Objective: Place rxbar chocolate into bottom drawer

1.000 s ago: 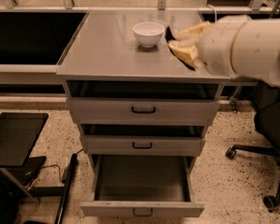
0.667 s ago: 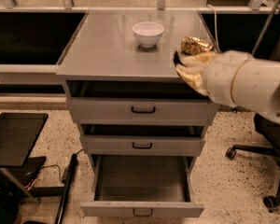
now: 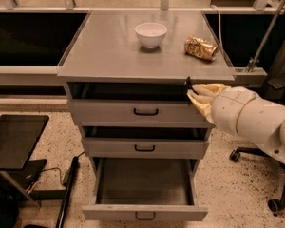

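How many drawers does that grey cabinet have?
3. The shallow grey metal top drawer sits slightly open, the middle drawer below it too, and the deep bottom drawer is pulled far out. The robot's pale gripper is by the top drawer's right end.

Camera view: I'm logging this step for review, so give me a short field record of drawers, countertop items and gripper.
gripper: at the right front edge of the cabinet top, beside the top drawer
bottom drawer: pulled open, nothing visible inside
white bowl: upright on the cabinet top
gold snack bag: right of the bowl, apart
rxbar chocolate: not clearly visible
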Action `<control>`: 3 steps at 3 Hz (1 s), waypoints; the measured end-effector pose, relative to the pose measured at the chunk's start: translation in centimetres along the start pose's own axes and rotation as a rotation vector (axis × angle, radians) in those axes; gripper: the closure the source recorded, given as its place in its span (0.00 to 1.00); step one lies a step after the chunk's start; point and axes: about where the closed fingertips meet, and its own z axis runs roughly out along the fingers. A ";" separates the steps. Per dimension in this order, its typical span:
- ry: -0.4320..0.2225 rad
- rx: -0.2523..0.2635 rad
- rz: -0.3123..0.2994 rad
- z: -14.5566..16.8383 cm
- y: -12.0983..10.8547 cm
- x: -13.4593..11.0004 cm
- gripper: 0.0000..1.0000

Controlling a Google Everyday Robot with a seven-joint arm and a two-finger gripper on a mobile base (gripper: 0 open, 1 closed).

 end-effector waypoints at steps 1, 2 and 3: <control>0.000 0.000 0.000 0.0 0.0 0.1 1.00; 0.026 -0.033 -0.034 -0.9 -1.0 -1.3 1.00; 0.071 -0.088 -0.093 -2.5 -2.8 -3.7 1.00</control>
